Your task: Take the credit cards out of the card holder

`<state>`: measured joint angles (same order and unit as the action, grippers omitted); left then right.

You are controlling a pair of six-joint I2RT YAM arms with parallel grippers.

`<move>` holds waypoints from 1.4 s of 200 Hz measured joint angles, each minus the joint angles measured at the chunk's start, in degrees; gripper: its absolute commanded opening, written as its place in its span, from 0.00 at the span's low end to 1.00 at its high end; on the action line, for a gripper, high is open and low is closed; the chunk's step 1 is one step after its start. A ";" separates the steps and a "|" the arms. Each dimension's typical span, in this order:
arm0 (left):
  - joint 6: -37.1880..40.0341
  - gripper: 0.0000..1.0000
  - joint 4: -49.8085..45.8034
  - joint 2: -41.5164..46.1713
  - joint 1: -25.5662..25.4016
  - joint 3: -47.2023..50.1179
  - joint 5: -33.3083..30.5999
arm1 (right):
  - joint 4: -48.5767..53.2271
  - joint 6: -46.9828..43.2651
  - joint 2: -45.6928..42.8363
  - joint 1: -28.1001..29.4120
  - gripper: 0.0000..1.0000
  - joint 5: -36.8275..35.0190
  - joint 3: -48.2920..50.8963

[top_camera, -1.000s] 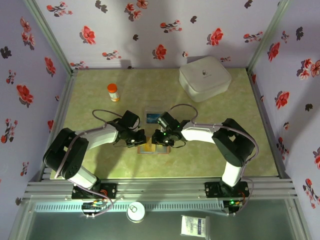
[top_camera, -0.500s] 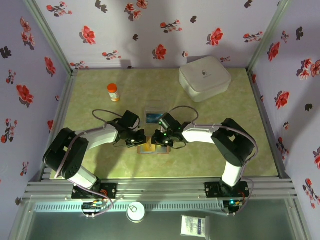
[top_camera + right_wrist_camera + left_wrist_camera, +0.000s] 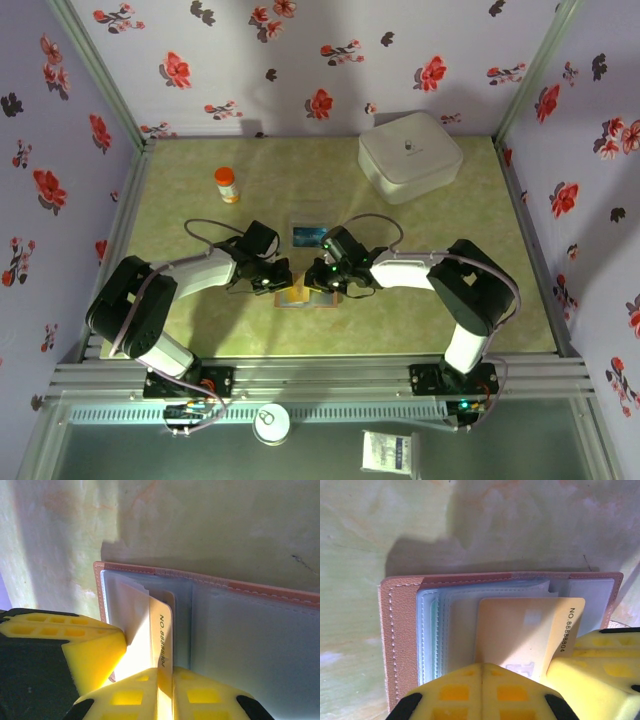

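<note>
On the table [image 3: 180, 320], a white box [image 3: 410, 155] sits at 1 o'clock. The brown wallet [image 3: 402, 630] lies open near the middle. At its 9 o'clock the left gripper [image 3: 481, 680] is clenched, tips on the wallet's clear sleeves. At its 3 o'clock the right gripper [image 3: 167, 680] grasps a yellow card [image 3: 520, 630] by one edge. An orange bottle [image 3: 227, 184] stands at 10 o'clock. A blue card [image 3: 307, 235] lies near the wallet's 12 o'clock.

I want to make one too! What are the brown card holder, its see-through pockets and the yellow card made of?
Brown stitched card holder: likely leather or imitation, matte, grainy, sewn edge. See-through pockets: soft clear plastic, shiny, wrinkled. Pale yellow rectangular card: probably stiff glossy plastic, printed number.
</note>
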<state>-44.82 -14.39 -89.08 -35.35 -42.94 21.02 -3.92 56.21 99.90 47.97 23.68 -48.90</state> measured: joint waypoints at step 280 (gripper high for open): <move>-0.22 0.08 -1.40 5.18 0.00 0.79 -2.64 | 35.10 -30.42 -11.69 -1.38 0.00 -11.43 -13.90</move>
<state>-45.04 -15.79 -83.90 -35.35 -42.15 18.37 31.18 25.78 88.20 46.59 12.25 -62.81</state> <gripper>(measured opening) 0.079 0.050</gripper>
